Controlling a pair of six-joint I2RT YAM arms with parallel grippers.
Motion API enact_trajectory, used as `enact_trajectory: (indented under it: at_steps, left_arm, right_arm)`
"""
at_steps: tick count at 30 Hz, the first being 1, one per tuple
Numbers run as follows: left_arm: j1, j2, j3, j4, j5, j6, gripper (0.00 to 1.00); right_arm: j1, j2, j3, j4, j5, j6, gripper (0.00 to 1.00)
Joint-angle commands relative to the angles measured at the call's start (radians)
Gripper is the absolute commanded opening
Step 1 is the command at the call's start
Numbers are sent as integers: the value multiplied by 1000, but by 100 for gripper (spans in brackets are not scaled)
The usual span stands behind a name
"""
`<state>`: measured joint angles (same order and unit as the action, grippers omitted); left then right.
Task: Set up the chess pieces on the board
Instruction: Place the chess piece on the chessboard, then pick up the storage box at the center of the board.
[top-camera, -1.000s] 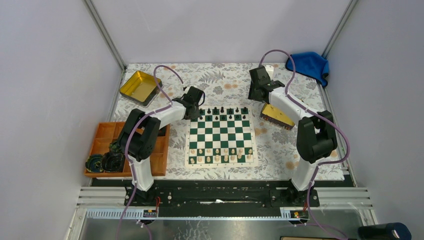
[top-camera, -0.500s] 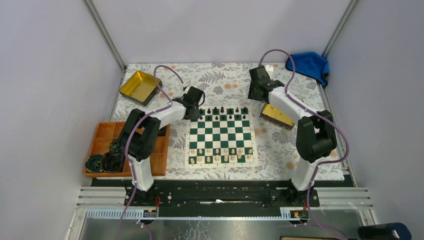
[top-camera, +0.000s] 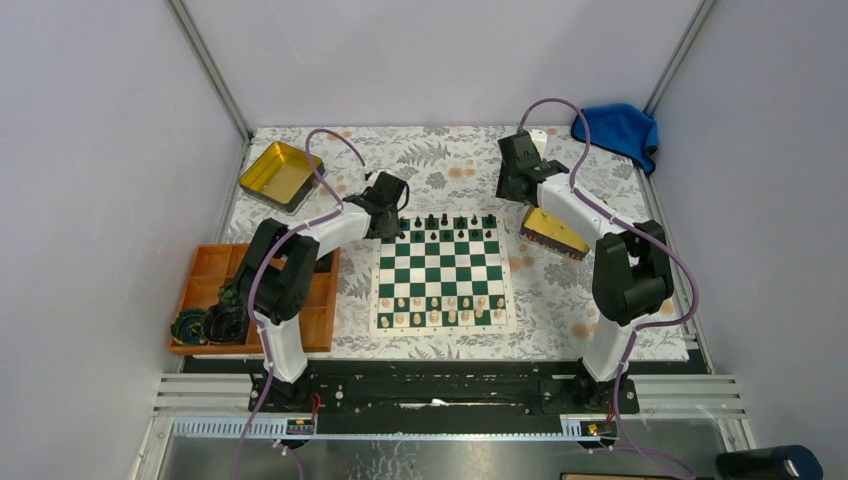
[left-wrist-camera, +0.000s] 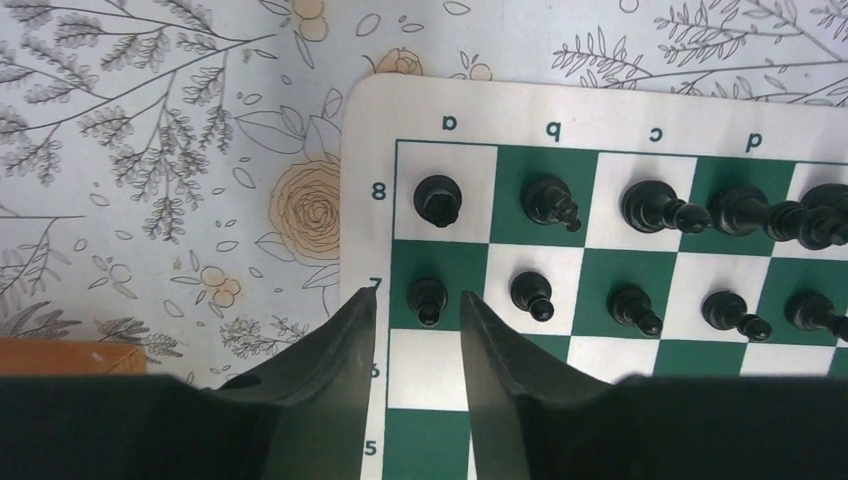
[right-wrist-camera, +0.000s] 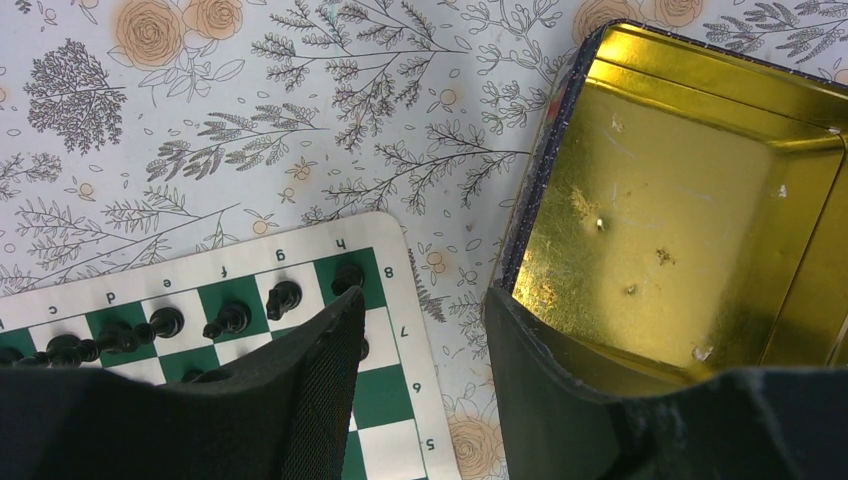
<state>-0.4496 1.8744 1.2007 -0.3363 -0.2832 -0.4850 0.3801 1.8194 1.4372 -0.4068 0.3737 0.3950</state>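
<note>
**Black pawns: tiny, tippy, and crowded**

The left pincer (left-wrist-camera: 415, 305) sits low over the far-left corner of the board (left-wrist-camera: 600, 105). Its jaws are apart and a black pawn (left-wrist-camera: 428, 297) stands upright on a7 in the gap between the tips. As far as I can see, neither finger is touching it, so I'd call that open and holding nothing. The right pincer (right-wrist-camera: 423, 300) is half open and empty too. It hangs off the far-right corner, partly over the gold tin (right-wrist-camera: 680, 200) that lies on the flowery surface (left-wrist-camera: 150, 150).

The black chess pieces (top-camera: 445, 221) fill the two far ranks as far as the wrist views reach, though one finger hides part of the h-file. The cream pieces (top-camera: 440, 310) line the near side.

How they'd handle, my guess only: these look like hard, smooth little figures, probably light and rigid, with nothing to squash. The trouble is the narrow base and taller body, so a sideways nudge should topple one easily, and a slick rounded head could squirt out of a pinch.

I'd grab at the neck or upper body, coming straight down, with the fingers lined up so neither bumps the b7 neighbour just beside it. To let go, open evenly and lift straight up.
</note>
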Motion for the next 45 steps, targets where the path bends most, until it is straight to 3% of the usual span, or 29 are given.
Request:
enact_trajectory:
  at_steps: [1, 5, 9, 19, 33, 39, 45]
  left_arm:
    - [11, -91, 15, -23, -61, -1, 48]
    - [12, -187, -4, -37, -67, -28, 59]
    - [12, -287, -40, -37, -60, -52, 62]
    - [12, -370, -60, -62, -42, -51, 63]
    - [14, -385, -84, -76, -27, -48, 63]
    - [27, -374, -94, -84, -19, -48, 63]
    - [47, -367, -105, -85, 0, -49, 63]
  right_arm:
    - [-13, 4, 44, 5, 20, -12, 54]
    - [-40, 2, 32, 6, 31, 2, 55]
    - [-81, 0, 11, 11, 12, 14, 55]
    - [-107, 32, -26, 17, -4, 30, 55]
    - [-123, 191, 83, -1, -20, 26, 52]
    - [-152, 254, 136, -8, -9, 18, 36]
    - [-169, 284, 158, -11, 19, 10, 5]
